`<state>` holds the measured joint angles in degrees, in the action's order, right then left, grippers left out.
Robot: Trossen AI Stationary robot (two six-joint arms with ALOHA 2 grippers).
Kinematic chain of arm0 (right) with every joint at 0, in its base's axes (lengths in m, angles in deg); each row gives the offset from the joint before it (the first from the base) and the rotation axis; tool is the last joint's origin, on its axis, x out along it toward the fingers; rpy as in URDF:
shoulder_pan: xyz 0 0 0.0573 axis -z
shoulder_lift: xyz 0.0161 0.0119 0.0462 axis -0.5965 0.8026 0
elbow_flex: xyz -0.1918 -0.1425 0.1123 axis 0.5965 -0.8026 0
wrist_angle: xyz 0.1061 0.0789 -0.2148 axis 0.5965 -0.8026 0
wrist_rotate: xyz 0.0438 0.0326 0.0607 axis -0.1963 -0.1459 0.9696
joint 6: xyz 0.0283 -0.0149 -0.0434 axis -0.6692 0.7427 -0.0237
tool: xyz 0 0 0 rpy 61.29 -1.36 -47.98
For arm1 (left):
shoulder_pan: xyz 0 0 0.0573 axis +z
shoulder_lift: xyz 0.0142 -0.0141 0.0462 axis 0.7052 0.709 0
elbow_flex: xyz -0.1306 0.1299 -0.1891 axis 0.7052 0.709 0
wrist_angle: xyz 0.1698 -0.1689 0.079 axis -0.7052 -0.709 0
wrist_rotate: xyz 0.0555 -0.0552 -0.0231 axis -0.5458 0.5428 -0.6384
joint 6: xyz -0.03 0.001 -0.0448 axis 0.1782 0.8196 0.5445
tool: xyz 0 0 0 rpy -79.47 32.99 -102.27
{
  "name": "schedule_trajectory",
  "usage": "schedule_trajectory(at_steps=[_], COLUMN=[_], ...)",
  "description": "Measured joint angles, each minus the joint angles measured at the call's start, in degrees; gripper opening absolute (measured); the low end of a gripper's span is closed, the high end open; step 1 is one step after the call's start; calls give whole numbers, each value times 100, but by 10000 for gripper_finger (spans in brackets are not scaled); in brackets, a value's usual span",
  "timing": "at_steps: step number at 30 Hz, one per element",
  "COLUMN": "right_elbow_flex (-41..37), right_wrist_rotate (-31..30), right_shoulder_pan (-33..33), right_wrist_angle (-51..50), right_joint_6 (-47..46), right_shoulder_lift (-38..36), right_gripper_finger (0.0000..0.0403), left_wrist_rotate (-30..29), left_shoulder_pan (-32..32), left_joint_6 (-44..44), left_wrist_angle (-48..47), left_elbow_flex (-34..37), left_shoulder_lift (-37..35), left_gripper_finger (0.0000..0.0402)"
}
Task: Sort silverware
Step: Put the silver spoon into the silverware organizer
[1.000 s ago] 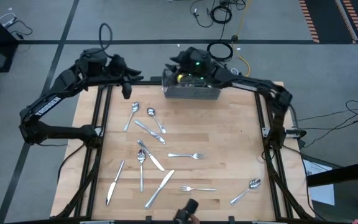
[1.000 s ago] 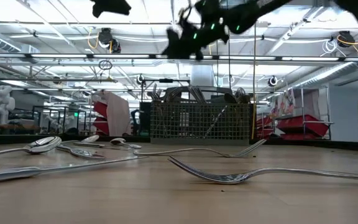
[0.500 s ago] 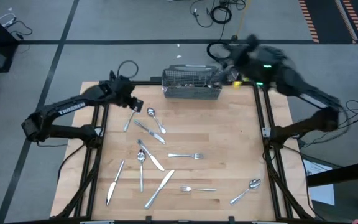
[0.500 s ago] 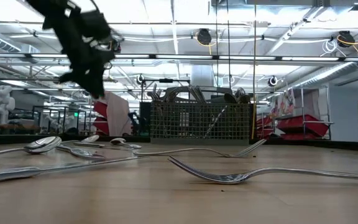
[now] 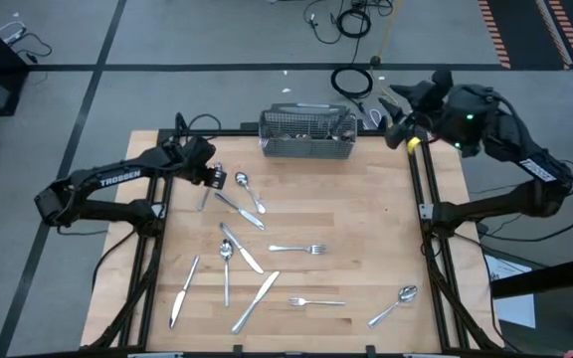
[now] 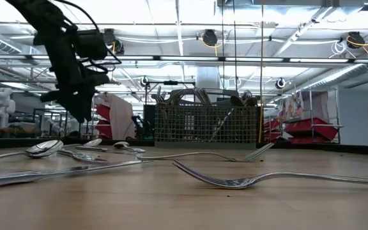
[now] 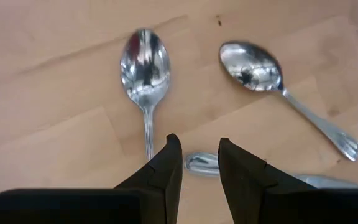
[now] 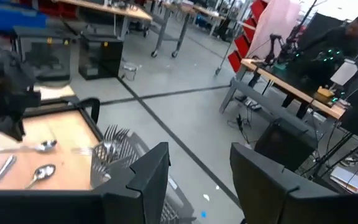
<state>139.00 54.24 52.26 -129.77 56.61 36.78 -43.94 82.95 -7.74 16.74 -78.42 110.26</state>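
The silverware lies scattered on the wooden table (image 5: 366, 219): spoons, forks and knives, among them a spoon (image 5: 214, 179) and a second spoon (image 5: 243, 182) at the far left. My left gripper (image 7: 199, 158) hangs open just above these two, pointing steeply down. The first spoon's handle (image 7: 147, 134) runs toward one finger, and a knife's end (image 7: 201, 163) shows below the gap. The low view shows the left gripper (image 6: 76, 105) clear of the tabletop. My right gripper (image 5: 399, 114) is raised beyond the table's far right corner, open and empty.
A grey wire-mesh basket (image 5: 306, 137) holding several pieces of cutlery stands at the middle of the far edge. More pieces lie mid-table: a fork (image 5: 298, 249), a knife (image 5: 257, 300), a fork (image 5: 316, 301) and a lone spoon (image 5: 396, 303) near the right front. Black frame rails line both sides.
My left gripper has come down from high above the far left corner to just over the two spoons, rolling as it sank. My right gripper has swung from above the basket toward the table's right edge and risen, ending past the far right corner.
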Motion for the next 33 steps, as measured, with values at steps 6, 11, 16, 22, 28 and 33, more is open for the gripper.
schedule_trajectory(at_steps=[6,11,16,22,28,33], right_elbow_flex=[-4,-4,-4,-4,-4,-4], right_wrist_rotate=[52,50,49,50,8,3], right_shoulder_pan=[-2,-2,-2,-2,-2,-2], right_wrist_angle=[-16,-18,-14,-14,-5,-6], right_joint_6=[151,281,326,301,231,142], right_shoulder_lift=[37,36,31,29,31,19], right_gripper_finger=[159,159,159,158,158,155], left_wrist_rotate=[-288,-287,-301,-572,-608,-690], left_shoulder_pan=[-26,-33,-50,-63,-97,-166], left_joint_6=[149,316,397,260,162,-9], left_wrist_angle=[-471,-210,294,494,394,309], left_elbow_flex=[116,295,379,350,220,30], left_shoulder_lift=[18,299,797,1635,2074,1843], left_gripper_finger=[109,109,109,109,52,13])
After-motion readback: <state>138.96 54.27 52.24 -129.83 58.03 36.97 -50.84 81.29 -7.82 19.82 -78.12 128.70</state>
